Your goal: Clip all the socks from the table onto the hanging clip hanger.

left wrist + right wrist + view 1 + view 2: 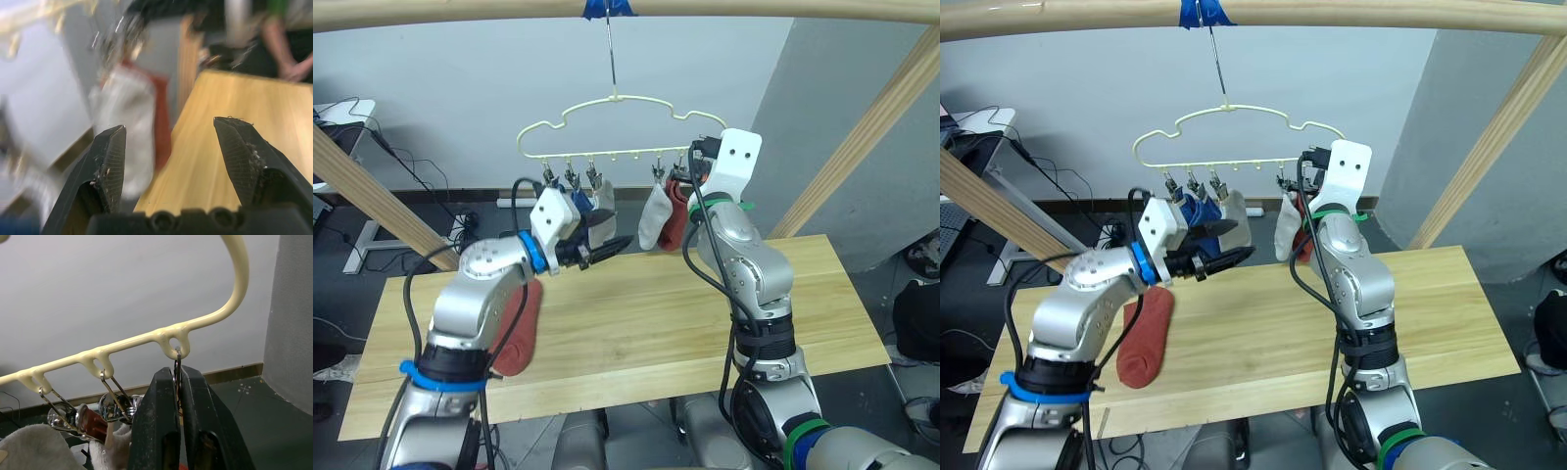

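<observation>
The pale yellow clip hanger [617,127] hangs by its hook from the rail above the table [646,323]. A blue sock [578,203] and a grey sock [603,204] hang from its left clips. A grey sock [655,220] and a rust-red sock [676,223] hang further right. Another rust-red sock [1146,338] lies on the table's left part, beside my left forearm. My left gripper [607,250] is open and empty, just in front of the left hanging socks. My right gripper [178,382] is raised at the hanger's right end, shut on the rightmost clip [177,363].
A thick wooden rail [724,8] with blue tape [607,8] runs overhead. Slanted wooden posts stand at the right [867,132] and left [372,201]. A grey wall is behind, and cables lie on the floor at the far left [460,225].
</observation>
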